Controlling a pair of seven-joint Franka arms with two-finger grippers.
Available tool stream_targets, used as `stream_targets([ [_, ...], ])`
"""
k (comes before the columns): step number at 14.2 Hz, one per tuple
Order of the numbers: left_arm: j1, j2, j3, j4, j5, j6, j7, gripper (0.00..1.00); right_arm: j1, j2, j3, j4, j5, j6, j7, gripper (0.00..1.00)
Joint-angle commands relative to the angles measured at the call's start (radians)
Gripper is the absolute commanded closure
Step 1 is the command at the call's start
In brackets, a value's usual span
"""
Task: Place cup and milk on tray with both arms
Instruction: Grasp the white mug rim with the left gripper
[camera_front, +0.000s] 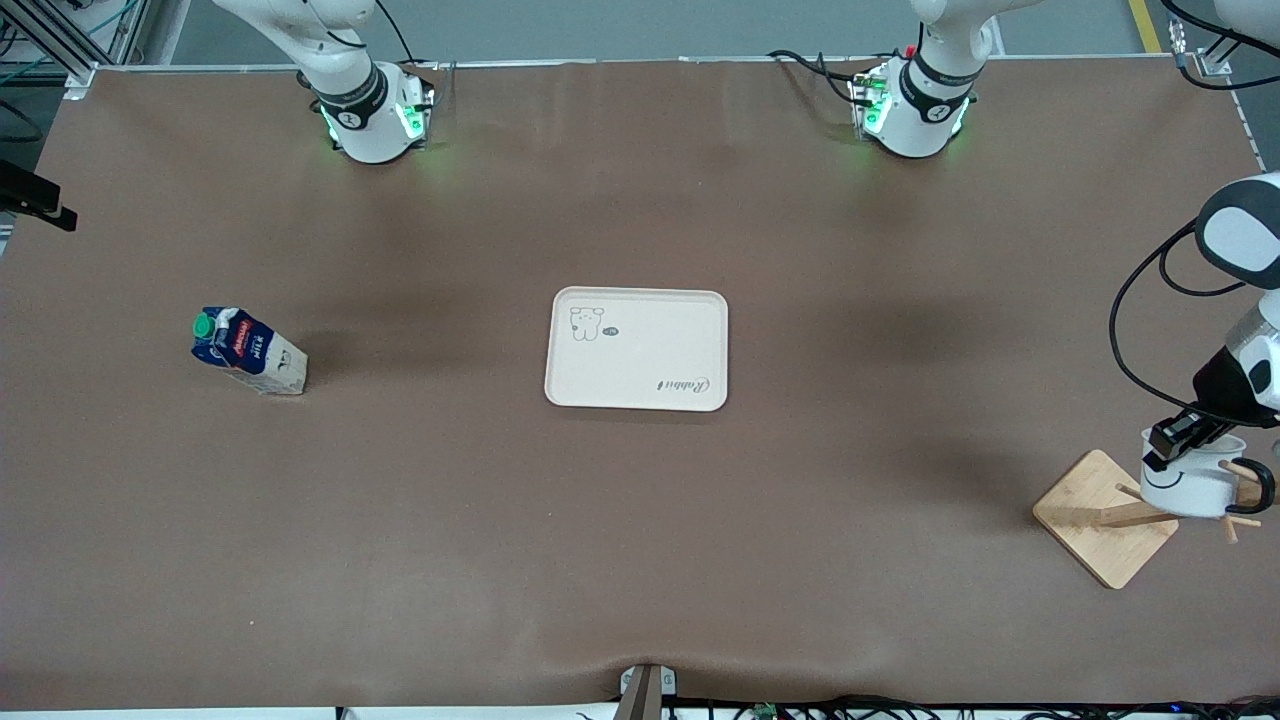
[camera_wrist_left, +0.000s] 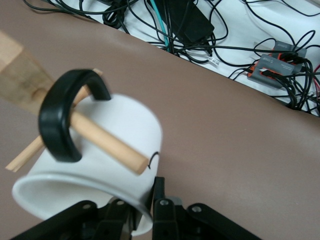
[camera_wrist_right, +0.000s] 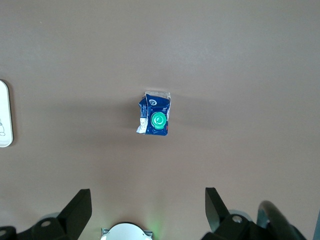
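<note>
Low in the front view, at the left arm's end of the table: left gripper (camera_front: 1185, 445) clamped on the rim of the cup (camera_front: 1190, 485), one finger inside the wall and one outside, as seen closer in the left wrist view (camera_wrist_left: 142, 210). Cup (camera_wrist_left: 125, 130) roughly upright, hung on the rack (camera_front: 1100, 520) above the square wooden base. In the way: a wooden peg (camera_wrist_left: 107, 142) running straight through the black handle (camera_wrist_left: 55, 120), so cup and rack are hooked together. A tangle of cables (camera_wrist_left: 200, 30) lying off the table edge just past the cup. Dead centre of the front view: tray (camera_front: 640, 350), flat, bear drawing on the corner toward the bases, nothing on it, well apart from cup and rack. At mid-height toward the right arm's end: milk (camera_front: 248, 352), upright on bare brown table, green cap up, well apart from the tray. Right gripper (camera_wrist_right: 147, 210) partly in the front view at its left edge, spread wide and hanging high over the milk (camera_wrist_right: 155, 117), holding nothing, with bare cloth all round the carton and the tray edge (camera_wrist_right: 4, 115) just showing at the frame's margin. Along the top edge of the front view: two green-lit bases, the right arm's (camera_front: 370, 110) and the left arm's (camera_front: 915, 105).
</note>
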Motion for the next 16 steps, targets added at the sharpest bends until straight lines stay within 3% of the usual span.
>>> stream_targets([
  [1,0.004,-0.007,-0.024,-0.001,-0.018,-0.001,-0.003,1.0,-0.026,0.012,0.013,0.018,0.022,-0.013,0.008,0.0],
  [4,0.004,-0.026,-0.047,-0.001,-0.018,-0.007,-0.001,1.0,-0.026,0.012,0.013,0.018,0.022,-0.013,0.01,0.0],
  [8,0.004,-0.073,-0.087,0.014,-0.017,-0.109,-0.004,1.0,-0.026,0.012,0.013,0.018,0.023,-0.013,0.01,0.0],
  [16,0.003,-0.112,-0.184,0.12,-0.003,-0.427,-0.11,1.0,-0.027,0.013,0.013,0.018,0.023,-0.013,0.01,0.0],
])
